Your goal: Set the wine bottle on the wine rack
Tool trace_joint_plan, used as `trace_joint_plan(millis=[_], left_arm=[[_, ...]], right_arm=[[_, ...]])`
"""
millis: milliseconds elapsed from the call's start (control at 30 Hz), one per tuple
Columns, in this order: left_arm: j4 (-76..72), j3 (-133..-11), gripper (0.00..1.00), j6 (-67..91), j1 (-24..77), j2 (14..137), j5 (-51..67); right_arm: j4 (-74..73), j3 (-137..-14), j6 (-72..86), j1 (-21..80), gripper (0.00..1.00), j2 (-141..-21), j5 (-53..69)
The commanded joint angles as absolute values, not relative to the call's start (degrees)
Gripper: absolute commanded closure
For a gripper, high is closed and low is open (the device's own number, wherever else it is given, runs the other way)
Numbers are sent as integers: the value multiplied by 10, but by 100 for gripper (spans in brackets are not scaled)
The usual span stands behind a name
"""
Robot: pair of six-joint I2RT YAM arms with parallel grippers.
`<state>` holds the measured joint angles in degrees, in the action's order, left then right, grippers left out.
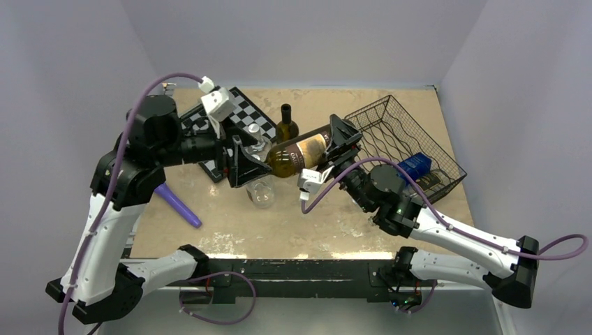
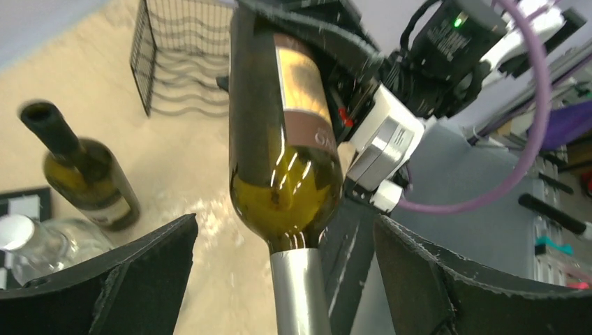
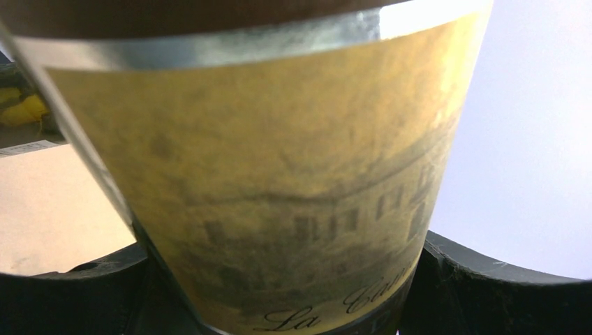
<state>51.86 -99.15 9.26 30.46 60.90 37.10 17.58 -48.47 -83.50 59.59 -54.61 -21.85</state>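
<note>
The wine bottle (image 1: pixel 297 155) hangs on its side above the table's middle, green glass with a gold label (image 3: pixel 279 174) and a silver-foiled neck (image 2: pixel 300 293). My right gripper (image 1: pixel 342 143) is shut on its body, and its fingers (image 3: pixel 502 286) press both sides of the label. My left gripper (image 1: pixel 244 159) is open around the neck. Its fingers (image 2: pixel 139 272) stand well apart from the foil on both sides. The black wire wine rack (image 1: pixel 408 143) lies at the back right, just behind the right gripper, and it also shows in the left wrist view (image 2: pixel 181 63).
A second dark bottle (image 1: pixel 286 124) stands upright behind the held one. Two clear glass bottles sit under the left gripper. A chessboard (image 1: pixel 241 112) lies back left, a purple stick (image 1: pixel 178 204) front left, and a blue item (image 1: pixel 417 165) in the rack.
</note>
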Motion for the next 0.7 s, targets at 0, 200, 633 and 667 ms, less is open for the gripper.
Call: trace_joint_plan(millis=[0,200,633,667], left_arm=[[567,-961,2,42,305,603,420],[584,-924,5,21,305,618,403],[578,-883,12,5,314,632,378],[577,-881,12,6,315,633,376]], right_arm=[[275,-482,-852,602,100,-525,-229],[294,-472,-868,605,100,-536,-234],[298,-482,-875,623,100,-541,-240],[298,-485,-873,625,100,-543,-243]])
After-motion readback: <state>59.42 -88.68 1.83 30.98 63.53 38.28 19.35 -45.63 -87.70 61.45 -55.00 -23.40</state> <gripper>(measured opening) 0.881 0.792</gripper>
